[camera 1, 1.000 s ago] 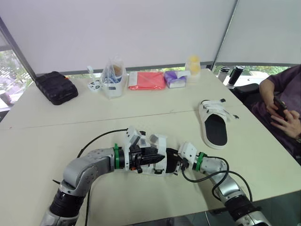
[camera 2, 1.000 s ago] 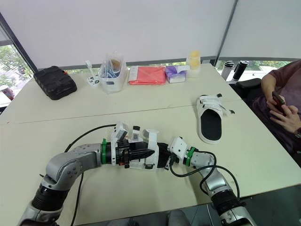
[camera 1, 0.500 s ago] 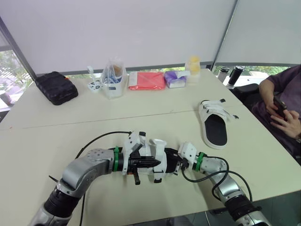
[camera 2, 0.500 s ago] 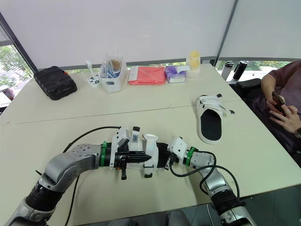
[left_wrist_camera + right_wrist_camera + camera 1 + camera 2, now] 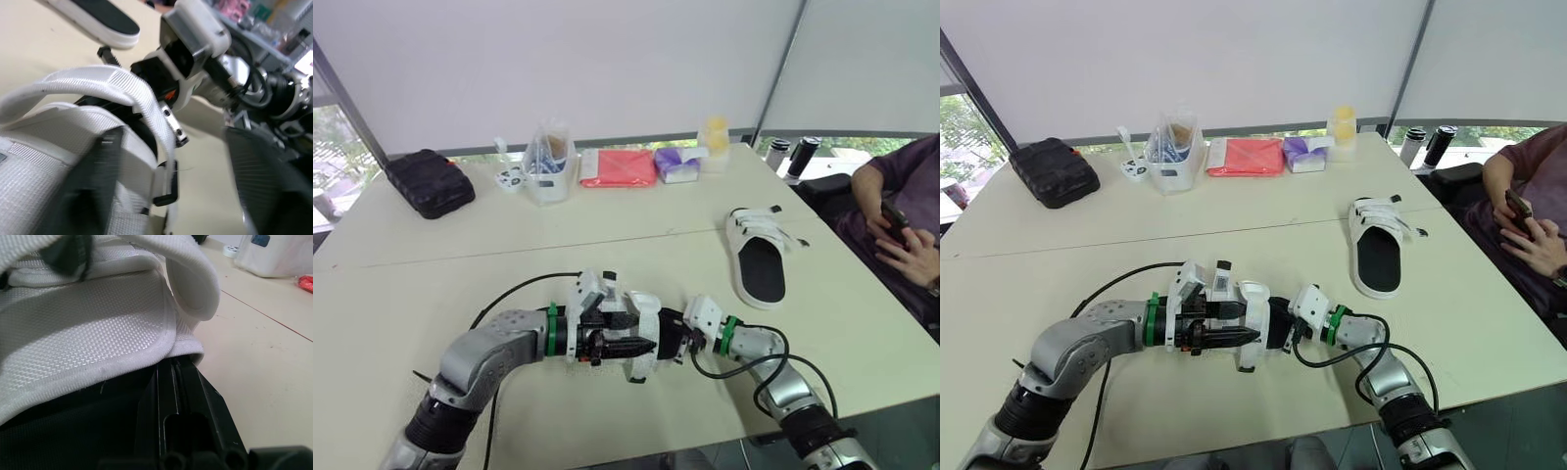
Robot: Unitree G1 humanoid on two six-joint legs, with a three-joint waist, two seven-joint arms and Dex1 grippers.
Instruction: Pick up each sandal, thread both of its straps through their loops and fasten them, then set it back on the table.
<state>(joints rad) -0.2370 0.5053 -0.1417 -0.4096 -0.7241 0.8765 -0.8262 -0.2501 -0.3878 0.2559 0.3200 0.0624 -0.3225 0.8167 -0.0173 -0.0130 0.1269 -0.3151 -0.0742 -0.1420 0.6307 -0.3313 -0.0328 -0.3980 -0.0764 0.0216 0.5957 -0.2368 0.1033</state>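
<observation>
From the head I counted two white, black-soled sandals: the flat sandal [image 5: 759,259] lay on the tabletop [image 5: 460,264] at right, and the held sandal [image 5: 641,328] sat between my left hand [image 5: 631,345] and right hand [image 5: 680,338], forearms level, wrists apart. The left wrist showed a looped webbing strap [image 5: 98,81], with that hand's fingers [image 5: 264,186] apart. The right wrist showed the coarse-woven upper [image 5: 88,328]; I couldn't tell that hand's grip.

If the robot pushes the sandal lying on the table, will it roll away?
Probably not: the sandal lies flat on its sole, so it should slide. Its loose white straps look soft and would likely flop.
</observation>
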